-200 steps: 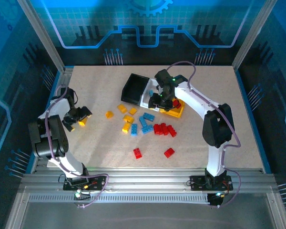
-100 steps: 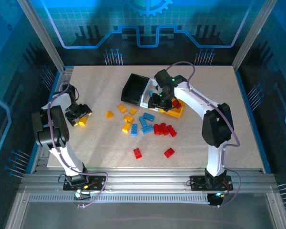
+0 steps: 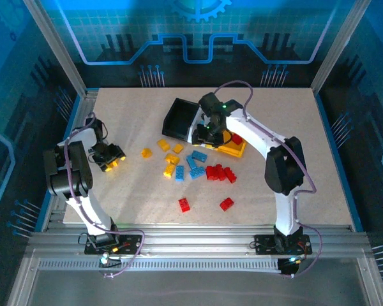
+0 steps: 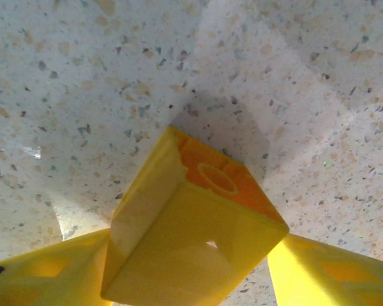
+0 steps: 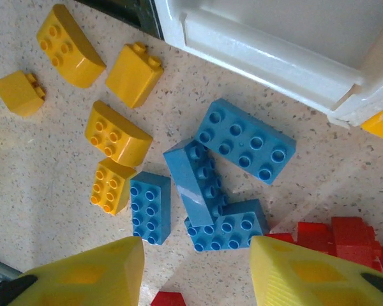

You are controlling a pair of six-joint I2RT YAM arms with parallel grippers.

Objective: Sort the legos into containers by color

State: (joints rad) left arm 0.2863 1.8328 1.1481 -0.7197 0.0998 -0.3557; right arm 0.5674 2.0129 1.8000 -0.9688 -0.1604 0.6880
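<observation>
Between your left gripper's fingers, the brick [image 4: 179, 248] is smooth moulded yellow plastic with a soft sheen. Its orange underside looks a shade duller. The fingers [image 4: 45, 274] on either side of it are yellow plastic too, a little waxy. Beneath them the table [image 4: 83, 64] is matt and speckled, like stone composite with a fine grain.

Your right gripper [image 5: 198, 274] has yellow plastic fingers [image 5: 306, 274] with faint ridged lines. Just ahead of them, the blue bricks [image 5: 242, 140] and yellow bricks [image 5: 115, 131] are smooth plastic that catches small highlights. Beyond those, the white bin [image 5: 268, 57] is glossy, slightly translucent plastic. Back at the arm bases, the rails [image 3: 191, 245] look like ribbed bare metal.
</observation>
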